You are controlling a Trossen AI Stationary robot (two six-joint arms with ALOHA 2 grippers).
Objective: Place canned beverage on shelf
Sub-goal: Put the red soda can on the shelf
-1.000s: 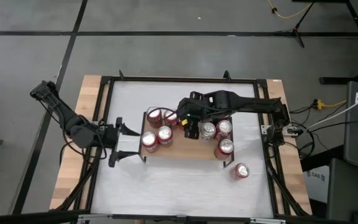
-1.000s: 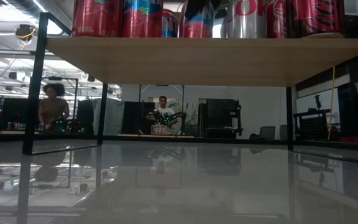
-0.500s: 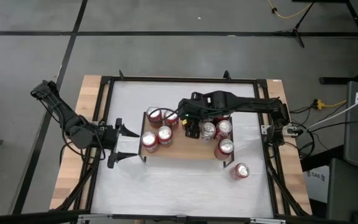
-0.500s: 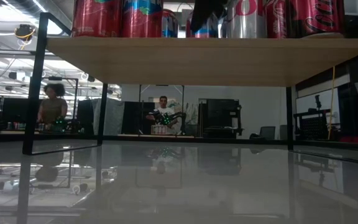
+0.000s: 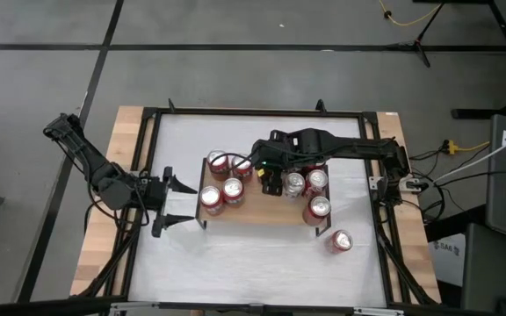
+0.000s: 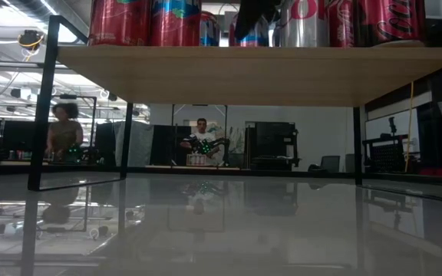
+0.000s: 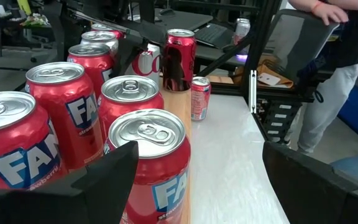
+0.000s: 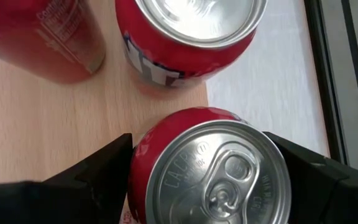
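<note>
A: High view first. What has changed in the last second?

B: Very little. The right gripper (image 5: 269,183) has stayed over the middle of the shelf (image 5: 262,213), near the picture's centre, shifting only slightly. That suggests the can is being set down or is just down. One can (image 5: 341,240) stands alone on the table (image 5: 253,263), lower right of the shelf, so I judge at least that one is left to do.

A: And the left gripper (image 5: 167,202)?

B: It waits at the shelf's left end, fingers spread apart, holding nothing.

A: Low view?

B: The shelf plank (image 6: 252,73) spans the top of the frame with cans along it. A dark shape among them at top centre has moved a little; I take it for the right gripper.

A: Left wrist view, any writing?

B: Red cans in the left half; the nearest can (image 7: 151,165) reads "FA", the rest hidden.

A: Right wrist view?

B: A red can (image 8: 213,171) fills the lower centre, upright on the plank, between the fingers (image 8: 86,180). They flank it closely, but I cannot tell whether they clamp it. Small rim print is unreadable.
</note>
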